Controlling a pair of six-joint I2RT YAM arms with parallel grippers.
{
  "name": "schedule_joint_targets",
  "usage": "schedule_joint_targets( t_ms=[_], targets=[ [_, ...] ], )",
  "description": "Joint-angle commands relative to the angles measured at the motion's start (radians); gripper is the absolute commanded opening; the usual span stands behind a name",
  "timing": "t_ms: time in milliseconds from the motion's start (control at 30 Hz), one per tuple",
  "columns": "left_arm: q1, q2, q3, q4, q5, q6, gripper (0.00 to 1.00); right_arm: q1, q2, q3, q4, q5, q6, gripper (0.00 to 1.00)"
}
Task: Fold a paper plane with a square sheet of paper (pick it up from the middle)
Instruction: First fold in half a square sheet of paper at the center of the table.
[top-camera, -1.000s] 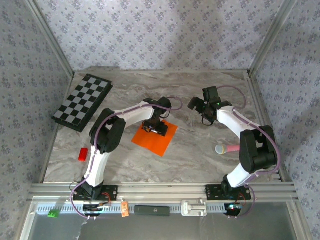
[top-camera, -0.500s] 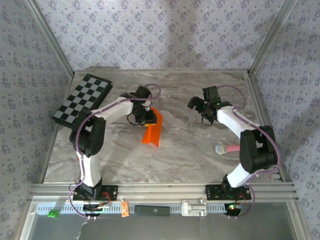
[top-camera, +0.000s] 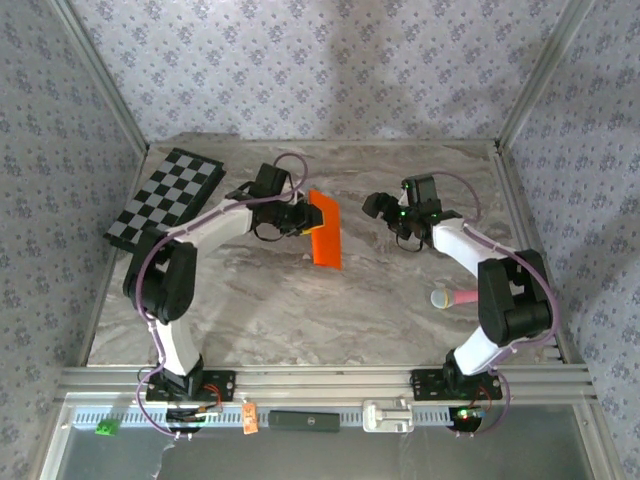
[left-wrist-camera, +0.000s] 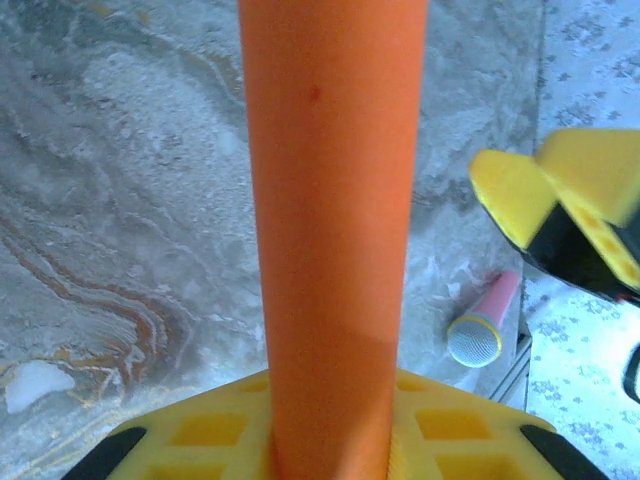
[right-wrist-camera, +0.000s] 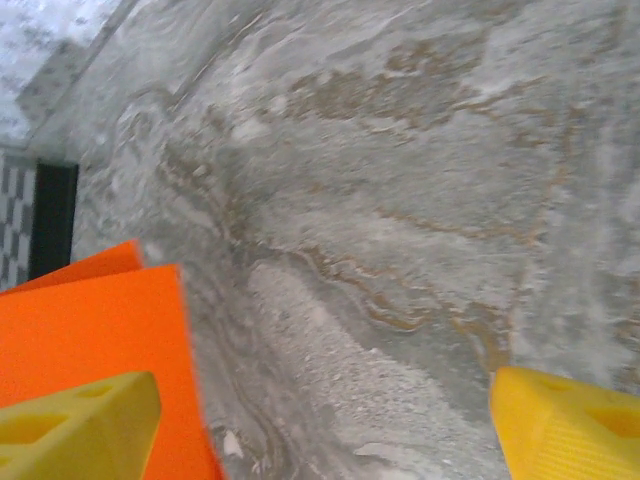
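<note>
so the square sheet of paper is pinched in the left end effector, off to the right of the checkerboard and a bit nearer the arm bases than the board's far corner. From the overhead cam the sheet looks like a narrow orange strip seen nearly edge-on, not lying flat on the surface. In the left wrist cam it's a tall orange band coming straight up from between the yellow fingers, which are clamped on it. The right end effector sits further right of the checkerboard, on the far side of the sheet from it and near the sheet. Its yellow fingers are spread wide apart with nothing gripped. In its own cam the orange paper is at the left with one finger in front of it, and honestly I can't tell if they touch. There's also a pink microphone lying well to the right of the checkerboard, closer to the bases.
</note>
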Motion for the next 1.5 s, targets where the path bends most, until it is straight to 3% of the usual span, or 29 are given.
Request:
schedule_joint_targets(
  t_ms=[0,100,300,533,867,1133,1467],
  targets=[
    [0.010,0.055,-0.007,0.028,-0.017,-0.020,0.26,0.031,0.040,0.004,0.037,-0.083,-0.018,0.81],
    [0.015,0.091,-0.007,0.005,-0.033,-0.004,0.25,0.061,0.074,0.021,0.017,-0.098,-0.033,0.72],
    [0.027,0.135,-0.012,-0.051,-0.038,0.050,0.23,0.136,0.174,0.069,-0.010,-0.140,-0.065,0.43],
    [0.041,0.172,0.006,-0.123,-0.031,0.133,0.21,0.208,0.280,0.141,-0.032,-0.167,-0.098,0.26],
    [0.042,0.200,0.032,-0.154,-0.047,0.168,0.21,0.250,0.403,0.272,-0.161,-0.151,-0.151,0.15],
    [0.040,0.173,0.037,-0.198,-0.097,0.163,0.23,0.277,0.451,0.315,-0.272,-0.026,-0.140,0.12],
    [0.019,0.073,-0.022,-0.267,-0.245,0.097,0.49,0.282,0.474,0.294,-0.248,-0.024,-0.030,0.12]
  ],
)
